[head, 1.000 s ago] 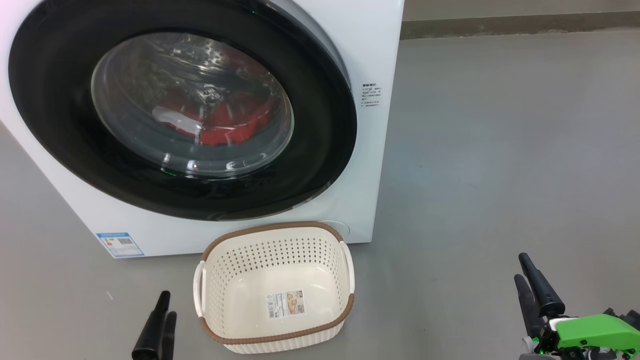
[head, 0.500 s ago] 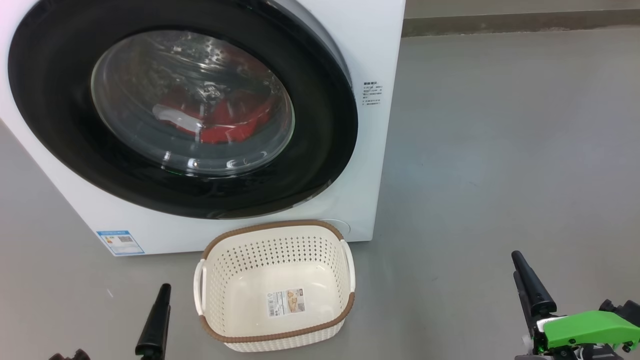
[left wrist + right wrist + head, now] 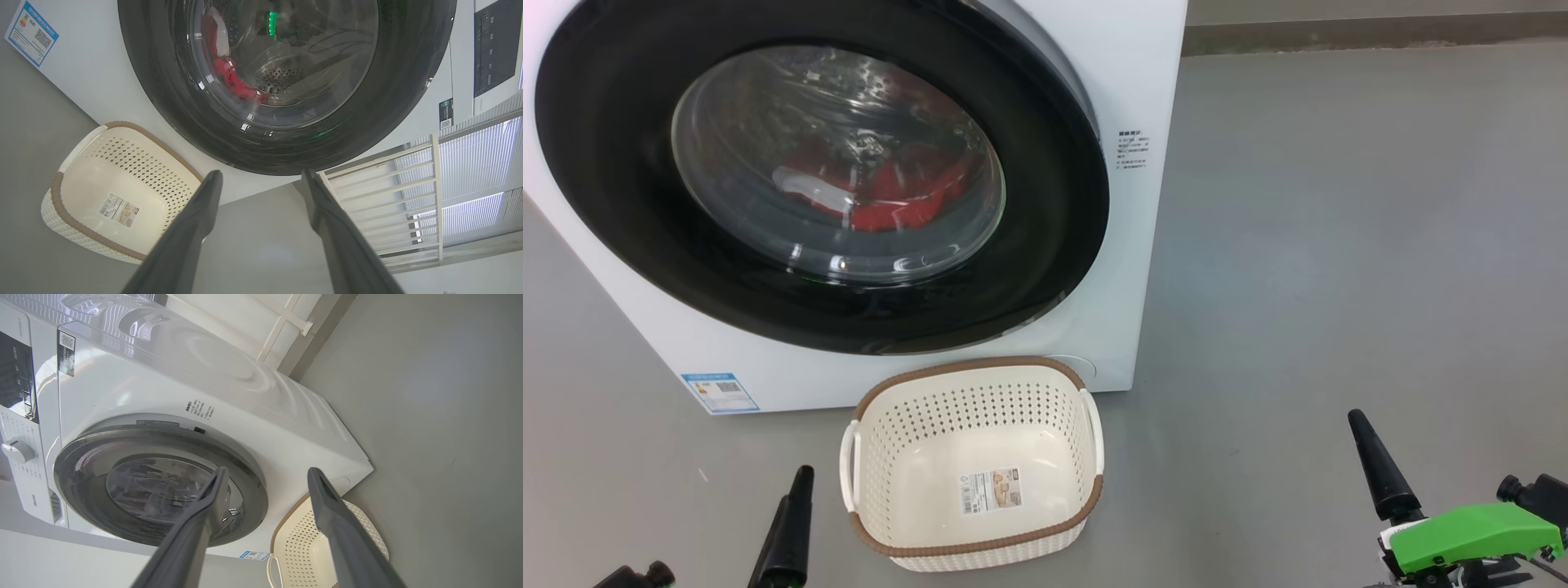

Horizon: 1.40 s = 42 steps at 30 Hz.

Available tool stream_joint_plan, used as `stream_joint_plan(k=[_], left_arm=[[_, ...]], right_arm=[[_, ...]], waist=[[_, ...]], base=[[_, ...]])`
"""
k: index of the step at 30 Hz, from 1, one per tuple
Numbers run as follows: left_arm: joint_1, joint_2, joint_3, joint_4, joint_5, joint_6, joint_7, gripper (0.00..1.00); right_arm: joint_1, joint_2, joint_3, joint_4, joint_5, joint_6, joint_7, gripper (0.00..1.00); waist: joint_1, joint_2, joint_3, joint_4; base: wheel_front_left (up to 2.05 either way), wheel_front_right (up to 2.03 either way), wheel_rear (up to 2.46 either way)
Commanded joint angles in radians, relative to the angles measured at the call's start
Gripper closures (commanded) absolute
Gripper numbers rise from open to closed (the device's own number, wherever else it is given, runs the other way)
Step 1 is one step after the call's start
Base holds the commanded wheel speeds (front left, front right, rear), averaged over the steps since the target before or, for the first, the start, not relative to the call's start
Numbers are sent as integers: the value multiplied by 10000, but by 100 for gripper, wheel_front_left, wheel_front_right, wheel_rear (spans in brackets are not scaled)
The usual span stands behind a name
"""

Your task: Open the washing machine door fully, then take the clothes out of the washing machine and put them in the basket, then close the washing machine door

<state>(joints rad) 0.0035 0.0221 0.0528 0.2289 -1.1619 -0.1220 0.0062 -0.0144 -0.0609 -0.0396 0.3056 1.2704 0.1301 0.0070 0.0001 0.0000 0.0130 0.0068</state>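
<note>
Left gripper (image 3: 262,173) wide apart, holding nothing; right gripper (image 3: 267,470) same, clear of washing machine door (image 3: 1054,204).

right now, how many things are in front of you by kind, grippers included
washing machine: 1
washing machine door: 1, shut
basket: 1, with nothing in it but its paper label
heap of red clothes behind the glass: 1, pieces too tangled to count
grippers: 2, left gripper and right gripper, both open
total: 6
</note>
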Motion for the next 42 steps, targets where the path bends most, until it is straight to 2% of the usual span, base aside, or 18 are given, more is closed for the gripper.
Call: stream_joint_plan(k=[1,25,42], left_arm=[[-138,141,66,-378,433,64,-129,0],[25,223,-278,-900,3709,476,-843,0],[189,278,-460,-1168,5654,692,-1318,0]], right_arm=[[-189,-218,129,-308,-408,2,-158,0],[-103,-491,578,-404,-3089,3,-865,0],[145,-619,615,-514,-4699,4,-1337,0]], waist=[[-1,0,11,2],[-1,0,136,40],[-1,0,158,91]], base=[[0,0,0],[0,0,0],[0,0,0]])
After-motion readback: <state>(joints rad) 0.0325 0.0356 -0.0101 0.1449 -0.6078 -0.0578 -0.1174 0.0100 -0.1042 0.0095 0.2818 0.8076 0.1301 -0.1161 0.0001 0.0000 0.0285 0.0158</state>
